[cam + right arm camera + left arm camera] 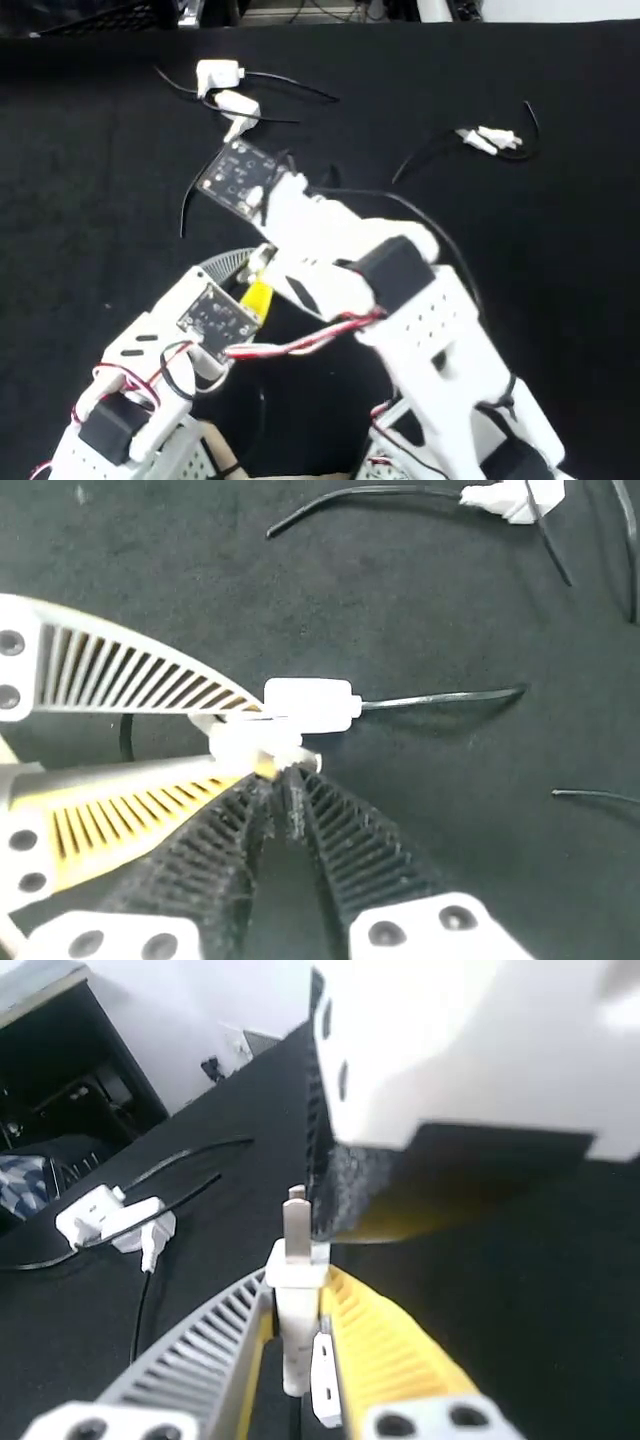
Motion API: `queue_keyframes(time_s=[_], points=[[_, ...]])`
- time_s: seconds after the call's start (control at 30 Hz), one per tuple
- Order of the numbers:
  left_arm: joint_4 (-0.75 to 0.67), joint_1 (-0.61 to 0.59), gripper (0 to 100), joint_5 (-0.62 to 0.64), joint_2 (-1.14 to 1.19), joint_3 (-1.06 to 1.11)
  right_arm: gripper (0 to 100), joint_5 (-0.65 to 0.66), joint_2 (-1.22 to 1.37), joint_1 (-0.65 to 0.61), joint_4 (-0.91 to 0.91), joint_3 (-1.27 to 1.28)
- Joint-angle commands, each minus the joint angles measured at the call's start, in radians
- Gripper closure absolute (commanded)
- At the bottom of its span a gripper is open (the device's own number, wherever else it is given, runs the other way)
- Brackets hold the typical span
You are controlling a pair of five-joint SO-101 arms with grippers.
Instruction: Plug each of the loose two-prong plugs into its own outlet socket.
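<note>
Left wrist view: we see the left gripper (298, 1280) clenched on a white two-prong plug (296, 1305), prongs jutting past its fingertips. In the high view they sit mid-frame, with the right gripper (290, 780) closed just beside.

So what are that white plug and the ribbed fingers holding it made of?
The plug looks like smooth white moulded plastic with a slight sheen; its prongs look like dull grey metal. The fingers of the left gripper, one grey, one yellow, seem matte plastic, maybe flexible given their open ribs.
</note>
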Motion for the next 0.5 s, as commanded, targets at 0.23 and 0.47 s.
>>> queue_keyframes(time_s=[0.23, 0.47], points=[[0.009, 0.005, 97, 0.005, -0.005, -0.077, 98.5, 0.092, -0.232, -0.009, -0.074, 0.134], [0.049, 0.005, 97, 0.003, -0.005, -0.090, 98.5, 0.098, -0.234, -0.066, -0.087, 0.136]])
